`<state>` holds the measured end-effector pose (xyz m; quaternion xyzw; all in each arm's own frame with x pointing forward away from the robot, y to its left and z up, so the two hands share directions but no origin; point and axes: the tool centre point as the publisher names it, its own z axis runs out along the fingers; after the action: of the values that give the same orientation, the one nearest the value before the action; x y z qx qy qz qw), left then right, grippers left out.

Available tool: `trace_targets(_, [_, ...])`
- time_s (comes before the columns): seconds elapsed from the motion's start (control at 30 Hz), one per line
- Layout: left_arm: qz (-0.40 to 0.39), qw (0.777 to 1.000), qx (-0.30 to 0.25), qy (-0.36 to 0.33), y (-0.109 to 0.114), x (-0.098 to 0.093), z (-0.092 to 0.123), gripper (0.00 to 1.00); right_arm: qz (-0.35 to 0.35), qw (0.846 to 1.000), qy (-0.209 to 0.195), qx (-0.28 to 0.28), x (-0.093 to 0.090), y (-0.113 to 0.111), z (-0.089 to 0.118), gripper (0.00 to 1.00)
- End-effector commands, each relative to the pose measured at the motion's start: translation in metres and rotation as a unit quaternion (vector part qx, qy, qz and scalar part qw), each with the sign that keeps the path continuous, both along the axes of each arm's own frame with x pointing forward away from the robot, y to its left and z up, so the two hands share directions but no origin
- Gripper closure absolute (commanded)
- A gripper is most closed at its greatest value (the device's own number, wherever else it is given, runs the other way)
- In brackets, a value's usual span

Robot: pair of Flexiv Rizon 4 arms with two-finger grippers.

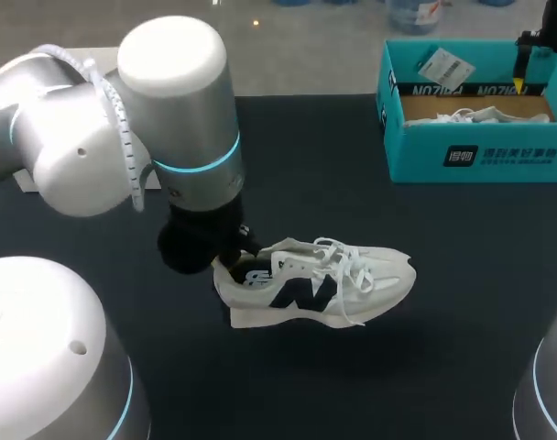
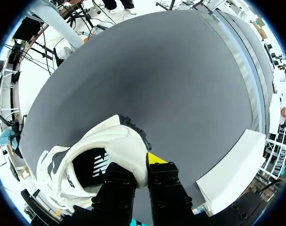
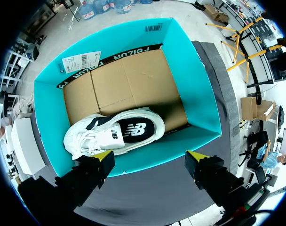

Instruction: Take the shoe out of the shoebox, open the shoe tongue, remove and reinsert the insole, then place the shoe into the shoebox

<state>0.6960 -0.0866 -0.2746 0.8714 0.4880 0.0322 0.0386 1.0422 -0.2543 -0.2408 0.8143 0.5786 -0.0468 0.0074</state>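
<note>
A white shoe (image 1: 315, 284) with a dark side logo is held in the air above mid-table, toe pointing right, laces loose. My left gripper (image 1: 231, 261) is at its heel. In the left wrist view the gripper (image 2: 142, 169) is shut on the padded heel collar of the shoe (image 2: 100, 150), one finger inside and one outside. The teal shoebox (image 1: 471, 156) stands at the back right and holds a second white shoe (image 1: 471, 115). My right gripper (image 3: 150, 160) hangs open above the box's (image 3: 199, 94) near wall, with that second shoe (image 3: 115, 134) lying on the cardboard floor below.
A white tag (image 3: 82, 61) hangs on the box's far wall. A flat white board (image 2: 232, 169) lies at the table's left edge behind my left arm. Dark tabletop stretches between the shoe and the box.
</note>
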Motion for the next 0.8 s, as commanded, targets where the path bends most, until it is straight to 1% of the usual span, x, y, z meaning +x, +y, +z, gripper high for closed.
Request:
trace_targets(0.03, [-0.004, 1.000, 0.010, -0.003, -0.010, 0.000, -0.028, 1.00, 0.000, 1.000, -0.001, 0.000, -0.001, 0.000, 0.000, 0.00])
trace_targets(0.13, [-0.004, 1.000, 0.021, -0.011, -0.012, -0.003, -0.040, 1.00, 0.000, 1.000, -0.001, 0.000, -0.001, 0.000, 0.000, 0.00])
trace_targets(0.23, [0.002, 1.000, 0.021, -0.014, -0.013, -0.006, -0.046, 1.00, 0.000, 1.000, -0.001, 0.000, -0.001, 0.000, 0.000, 0.00])
trace_targets(0.37, [0.010, 0.999, 0.038, -0.024, -0.016, -0.007, -0.057, 1.00, 0.000, 1.000, -0.001, 0.000, -0.001, 0.000, 0.000, 0.00])
trace_targets(0.57, [0.030, 0.998, 0.050, -0.006, -0.017, -0.005, -0.076, 1.00, 0.000, 1.000, -0.001, 0.000, -0.001, 0.000, 0.000, 0.00])
trace_targets(0.8, [0.042, 0.998, 0.055, 0.002, -0.019, -0.005, -0.086, 1.00, 0.000, 1.000, -0.001, 0.000, -0.001, 0.000, 0.000, 0.00])
